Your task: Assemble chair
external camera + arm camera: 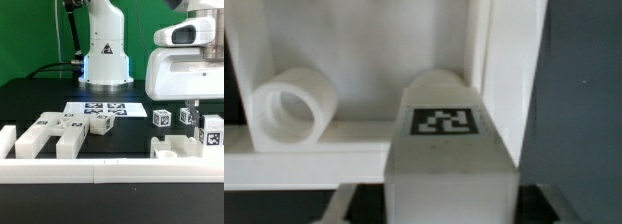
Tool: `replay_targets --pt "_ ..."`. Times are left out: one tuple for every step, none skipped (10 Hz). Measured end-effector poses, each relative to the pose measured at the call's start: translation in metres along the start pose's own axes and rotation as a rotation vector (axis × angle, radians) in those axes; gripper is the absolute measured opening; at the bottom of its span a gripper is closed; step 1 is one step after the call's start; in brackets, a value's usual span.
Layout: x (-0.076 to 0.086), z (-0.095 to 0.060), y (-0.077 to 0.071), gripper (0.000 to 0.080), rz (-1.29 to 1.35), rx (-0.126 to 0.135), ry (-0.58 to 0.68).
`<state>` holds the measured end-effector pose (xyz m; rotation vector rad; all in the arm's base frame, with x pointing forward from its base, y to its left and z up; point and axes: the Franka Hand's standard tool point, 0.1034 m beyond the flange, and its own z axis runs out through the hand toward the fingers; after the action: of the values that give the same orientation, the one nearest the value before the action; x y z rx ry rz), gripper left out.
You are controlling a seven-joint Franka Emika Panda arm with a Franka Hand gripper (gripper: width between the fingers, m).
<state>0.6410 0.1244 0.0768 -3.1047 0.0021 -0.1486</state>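
In the wrist view a long white chair bar [448, 170] with a square tag near its end sits between my gripper's [446, 198] two fingers, which are closed on it. Its tip lies against a white chair part with a round, hollow socket. In the exterior view my gripper [196, 106] hangs at the right, over a white blocky part [176, 147] and a tagged piece [212, 134]. Two small tagged cubes [160, 117] stand beside it. More white chair parts [42, 136] and another cube [101, 123] lie at the exterior view's left.
The marker board [100, 107] lies flat behind the parts. A long white border rail [110, 176] runs along the front. The robot base [105, 55] stands at the back middle.
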Motion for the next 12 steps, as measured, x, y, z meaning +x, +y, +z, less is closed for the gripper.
replay_targets --pt "0.0000 0.0000 0.0000 0.0289 0.008 0.000 0.000" --pt "-0.0001 0.0000 -0.0002 0.0289 0.074 0.001 0.000" --pt "-0.0001 0.0001 -0.0002 0.0289 0.129 0.001 0.000" --pt "0.0000 0.0002 0.0004 0.0289 0.273 0.001 -0.001" --pt "-0.0003 0.0003 0.0011 0.0289 0.394 0.003 -0.003" --pt "-0.0006 0.0003 0.0012 0.0291 0.491 -0.001 -0.004" --pt "-0.0010 0.0006 0.0018 0.0291 0.603 0.001 -0.005" --pt "-0.0015 0.0008 0.0017 0.0291 0.739 0.002 -0.007" --pt "-0.0024 0.0010 0.0009 0.0291 0.856 -0.002 -0.010" --pt "-0.0028 0.0010 0.0007 0.0291 0.940 -0.005 -0.010" --pt "-0.0034 0.0008 0.0007 0.0291 1.052 -0.004 -0.015" --pt "-0.0038 0.0008 0.0004 0.0291 1.132 -0.007 -0.016"
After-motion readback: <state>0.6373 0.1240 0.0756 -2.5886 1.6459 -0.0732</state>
